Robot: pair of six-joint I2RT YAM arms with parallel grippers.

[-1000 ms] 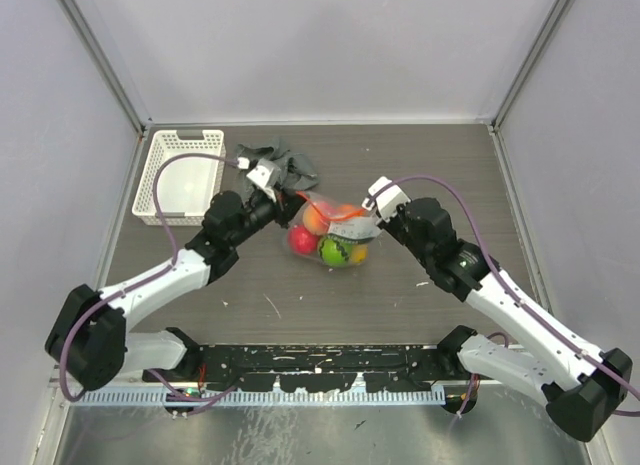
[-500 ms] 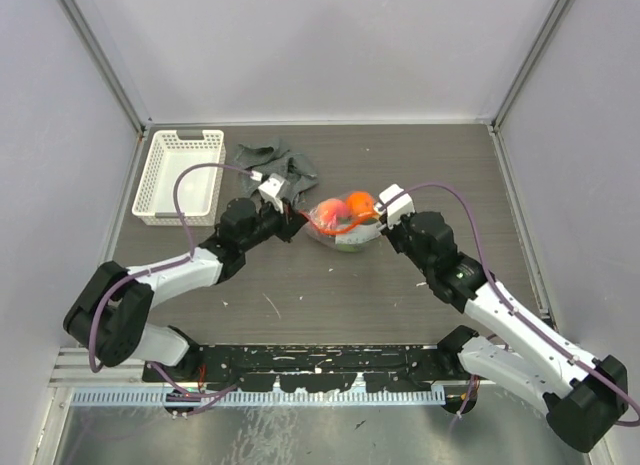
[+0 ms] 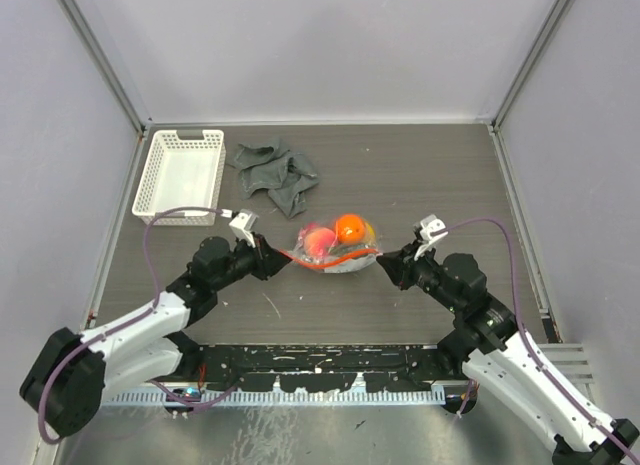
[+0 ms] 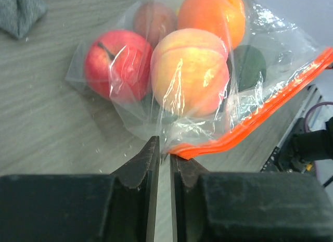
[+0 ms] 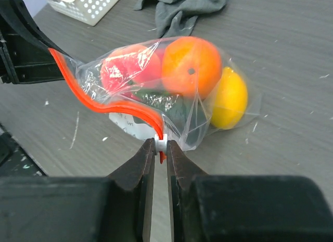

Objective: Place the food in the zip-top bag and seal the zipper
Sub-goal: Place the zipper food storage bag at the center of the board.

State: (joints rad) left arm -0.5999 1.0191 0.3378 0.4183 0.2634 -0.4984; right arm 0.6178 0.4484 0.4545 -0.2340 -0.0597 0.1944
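The clear zip-top bag [image 3: 335, 247] lies on the table between my two grippers, with the food inside it. The left wrist view shows a red apple [image 4: 117, 65], a peach [image 4: 190, 70], an orange [image 4: 213, 15], a brown piece [image 4: 156, 21] and a dark green piece [image 4: 250, 65]. The right wrist view adds a yellow lemon [image 5: 229, 99]. The red-orange zipper [image 3: 340, 255] runs in a curve between the grippers. My left gripper [image 4: 164, 154] is shut on the bag's mouth corner. My right gripper [image 5: 160, 144] is shut on the white slider at the zipper's other end.
A grey cloth [image 3: 275, 170] lies behind the bag. A white lattice basket [image 3: 180, 175] stands at the back left. The metal rail [image 3: 320, 370] with the arm bases runs along the near edge.
Both grippers have drawn back toward the near edge, bringing the bag down and nearer. The zipper strip still curves between them.
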